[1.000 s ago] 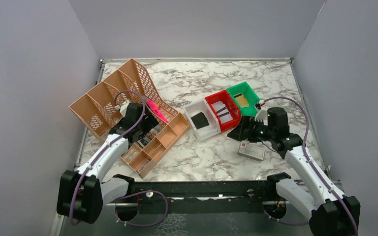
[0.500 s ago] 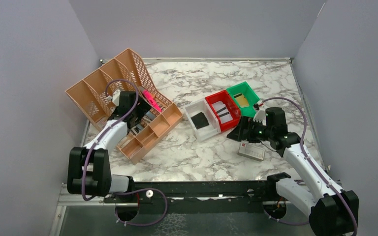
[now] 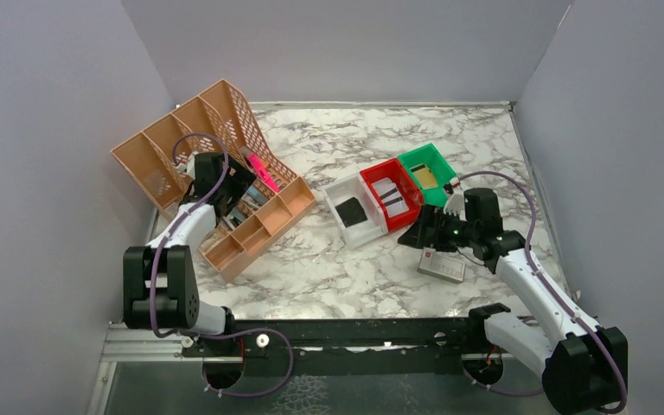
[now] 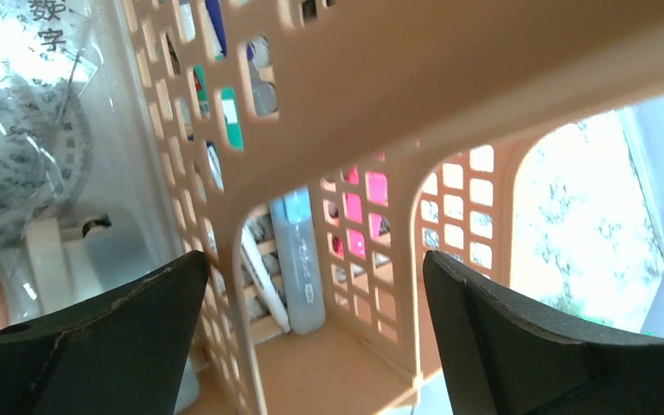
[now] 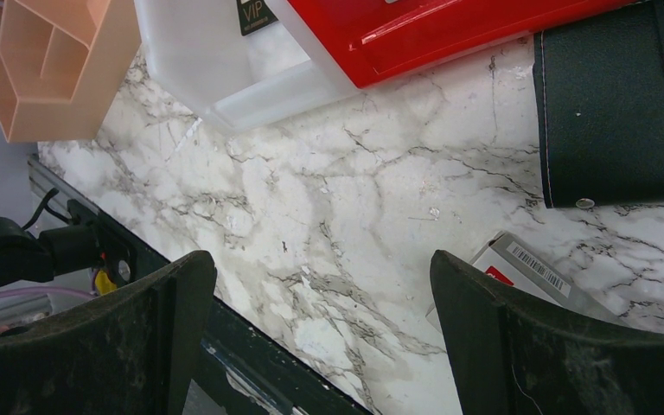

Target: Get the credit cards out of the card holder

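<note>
Right fingers (image 5: 95, 346), released and empty, hover over the desk (image 5: 354, 199). The card holder (image 5: 614, 104) lies at their 2 o'clock, likely staged for approach. Left fingers (image 4: 95, 337), released, sit at the organizer (image 4: 398, 104).

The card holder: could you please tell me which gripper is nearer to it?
Right. The right gripper hovers open just beside the card holder, which lies by the red bin; the left gripper is far off to the left, inside the tan organizer.
</note>
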Robot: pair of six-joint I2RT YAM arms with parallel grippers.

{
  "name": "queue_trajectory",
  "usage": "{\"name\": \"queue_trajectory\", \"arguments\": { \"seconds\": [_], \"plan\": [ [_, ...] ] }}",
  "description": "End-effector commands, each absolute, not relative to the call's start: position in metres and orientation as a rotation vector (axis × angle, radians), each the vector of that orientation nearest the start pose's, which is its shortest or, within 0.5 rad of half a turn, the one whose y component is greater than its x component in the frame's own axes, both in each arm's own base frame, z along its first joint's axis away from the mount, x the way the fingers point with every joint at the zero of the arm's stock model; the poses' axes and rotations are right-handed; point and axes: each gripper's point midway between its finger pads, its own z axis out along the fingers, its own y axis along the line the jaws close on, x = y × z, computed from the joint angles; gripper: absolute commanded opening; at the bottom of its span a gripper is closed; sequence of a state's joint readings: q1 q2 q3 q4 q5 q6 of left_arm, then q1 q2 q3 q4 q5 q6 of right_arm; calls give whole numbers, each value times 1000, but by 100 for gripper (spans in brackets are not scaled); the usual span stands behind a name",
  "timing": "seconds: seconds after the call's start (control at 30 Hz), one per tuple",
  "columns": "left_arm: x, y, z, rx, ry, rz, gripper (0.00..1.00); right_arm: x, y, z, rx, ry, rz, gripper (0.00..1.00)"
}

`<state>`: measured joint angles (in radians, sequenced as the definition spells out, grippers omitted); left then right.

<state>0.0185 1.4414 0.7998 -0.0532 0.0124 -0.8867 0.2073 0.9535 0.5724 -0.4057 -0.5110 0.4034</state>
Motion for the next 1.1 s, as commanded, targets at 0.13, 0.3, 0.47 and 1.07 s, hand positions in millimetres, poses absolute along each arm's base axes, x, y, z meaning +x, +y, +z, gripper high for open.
{"name": "queue_trajectory", "arguments": {
  "seconds": [0.13,0.3,0.47,1.07],
  "plan": [
    [351,-49,167,-706,2040,-532,99,219,152,113,-31,2407,933,100],
    [319,-71,170,-585,2096,-607,98,220,152,110,-31,2413,937,100],
    [290,-114,142,-489,2215,-695,97,221,153,105,-23,2420,939,100],
    [359,-165,114,-364,2257,-458,96,219,155,97,-18,2441,963,100]
  ]
}}
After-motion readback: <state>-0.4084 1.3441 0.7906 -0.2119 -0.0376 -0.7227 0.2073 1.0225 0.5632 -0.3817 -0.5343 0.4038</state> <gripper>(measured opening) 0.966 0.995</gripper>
